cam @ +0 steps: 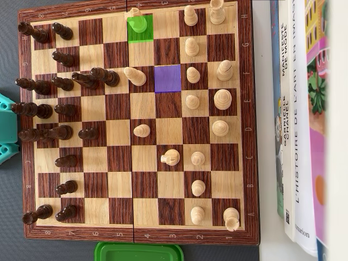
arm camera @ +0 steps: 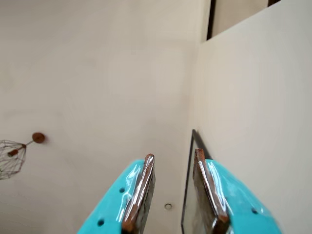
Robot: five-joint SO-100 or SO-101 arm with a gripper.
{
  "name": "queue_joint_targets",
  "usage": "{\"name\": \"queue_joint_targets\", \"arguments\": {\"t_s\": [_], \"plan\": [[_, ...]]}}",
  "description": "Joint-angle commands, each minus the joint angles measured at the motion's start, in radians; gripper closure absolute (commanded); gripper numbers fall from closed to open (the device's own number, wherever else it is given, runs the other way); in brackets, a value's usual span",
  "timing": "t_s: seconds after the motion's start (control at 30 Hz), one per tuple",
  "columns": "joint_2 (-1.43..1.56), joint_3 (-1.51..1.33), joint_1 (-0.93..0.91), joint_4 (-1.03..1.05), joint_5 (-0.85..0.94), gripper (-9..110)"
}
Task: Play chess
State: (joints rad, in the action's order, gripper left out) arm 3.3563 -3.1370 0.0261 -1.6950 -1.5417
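Observation:
In the overhead view a wooden chessboard (cam: 247, 109) fills the table, with dark pieces (cam: 65, 84) along the left side and light pieces (cam: 193, 100) on the right. A light piece (cam: 138, 24) stands on a square tinted green (cam: 147, 36) near the top. A square tinted purple (cam: 167, 79) is empty. Only a teal part of the arm (cam: 5, 128) shows at the left edge. In the wrist view my gripper (arm camera: 174, 154) points at bare walls; its teal, brown-padded fingers (arm camera: 141, 190) stand apart, holding nothing. No board is visible there.
Books (cam: 304, 109) lie along the board's right side. A green container (cam: 138, 252) sits below the board's bottom edge. The wrist view shows a wire lamp (arm camera: 12, 156) at left and a dark-framed panel (arm camera: 187, 204) on the wall corner.

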Motion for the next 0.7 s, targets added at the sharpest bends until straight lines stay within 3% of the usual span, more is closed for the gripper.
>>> {"name": "queue_joint_targets", "arguments": {"t_s": [0.0, 0.67], "plan": [[-0.006, -0.021, 0.003, -0.005, 0.003, 88], [-0.008, -0.021, 0.005, -0.107, -0.002, 89]]}}
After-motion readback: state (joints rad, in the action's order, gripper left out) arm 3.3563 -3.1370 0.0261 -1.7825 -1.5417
